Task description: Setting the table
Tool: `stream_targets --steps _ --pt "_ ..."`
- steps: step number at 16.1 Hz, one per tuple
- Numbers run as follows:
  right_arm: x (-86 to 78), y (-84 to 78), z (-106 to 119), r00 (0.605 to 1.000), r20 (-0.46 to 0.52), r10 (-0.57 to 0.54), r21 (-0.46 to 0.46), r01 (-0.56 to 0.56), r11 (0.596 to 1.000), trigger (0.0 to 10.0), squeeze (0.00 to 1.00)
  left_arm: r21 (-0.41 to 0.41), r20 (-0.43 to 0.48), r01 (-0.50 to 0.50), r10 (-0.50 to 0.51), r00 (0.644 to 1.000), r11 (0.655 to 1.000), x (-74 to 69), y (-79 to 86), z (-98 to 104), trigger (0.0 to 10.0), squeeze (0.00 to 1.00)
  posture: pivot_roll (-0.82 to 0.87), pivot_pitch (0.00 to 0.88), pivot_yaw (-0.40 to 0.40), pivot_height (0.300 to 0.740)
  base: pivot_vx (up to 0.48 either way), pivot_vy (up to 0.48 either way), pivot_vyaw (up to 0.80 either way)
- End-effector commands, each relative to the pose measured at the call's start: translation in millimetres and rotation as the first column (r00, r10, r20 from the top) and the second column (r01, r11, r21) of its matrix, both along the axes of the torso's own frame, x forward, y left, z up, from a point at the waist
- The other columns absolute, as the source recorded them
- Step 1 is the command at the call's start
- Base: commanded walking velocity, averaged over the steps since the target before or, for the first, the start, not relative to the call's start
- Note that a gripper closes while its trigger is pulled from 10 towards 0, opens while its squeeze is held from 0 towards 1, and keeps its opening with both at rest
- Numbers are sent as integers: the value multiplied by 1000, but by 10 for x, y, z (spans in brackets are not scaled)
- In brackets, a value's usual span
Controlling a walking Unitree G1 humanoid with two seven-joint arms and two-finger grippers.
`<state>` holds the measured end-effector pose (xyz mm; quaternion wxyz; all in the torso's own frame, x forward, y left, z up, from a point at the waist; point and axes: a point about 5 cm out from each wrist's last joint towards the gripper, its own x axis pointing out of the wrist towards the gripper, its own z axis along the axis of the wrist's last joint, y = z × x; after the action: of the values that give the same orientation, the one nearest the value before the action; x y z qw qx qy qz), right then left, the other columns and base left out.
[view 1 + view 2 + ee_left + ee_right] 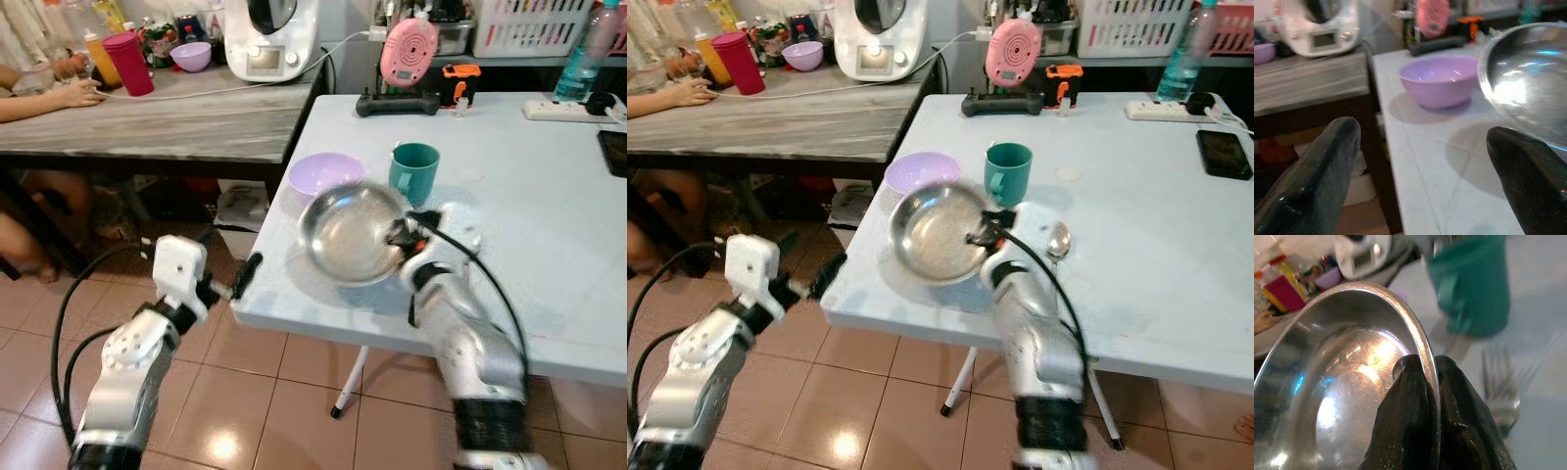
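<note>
One round stainless-steel bowl tilts above the near edge of the pale blue worktop, its rim pinched between the closed fingers of the right gripper. Just behind it stand one lilac plastic bowl and one teal mug; one metal spoon lies beside the arm. The left gripper, fingers spread wide and empty, hovers at the worktop's corner.

On my far tabletop: a pink round gadget, orange tool, power strip, black phone.
</note>
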<state>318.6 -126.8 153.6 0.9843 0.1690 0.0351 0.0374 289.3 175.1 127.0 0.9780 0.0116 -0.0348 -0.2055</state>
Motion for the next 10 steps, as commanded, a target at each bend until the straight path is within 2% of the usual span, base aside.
stream_targets --steps 1,3,6,10 --pt "-94 -12 134 996 84 -4 -20 6 1000 10000 0 -19 -25 -39 38 999 999 22 59 -27 10000 0 -204 0 110 740 0 0 0" --pt "-175 -61 157 994 109 -17 -52 23 998 10000 0 -28 -26 -27 27 999 999 24 16 -39 10000 0 -210 0 113 740 0 0 -569" --pt "-293 -116 114 994 98 -42 -55 48 997 10000 0 -44 -39 -10 8 999 999 10 -43 -74 10000 0 -225 0 123 740 0 312 -800" --pt "-355 -91 92 995 88 -47 -57 52 997 10000 0 -43 -47 6 -8 999 999 -3 -81 -93 10000 0 -226 0 131 740 0 344 -800"
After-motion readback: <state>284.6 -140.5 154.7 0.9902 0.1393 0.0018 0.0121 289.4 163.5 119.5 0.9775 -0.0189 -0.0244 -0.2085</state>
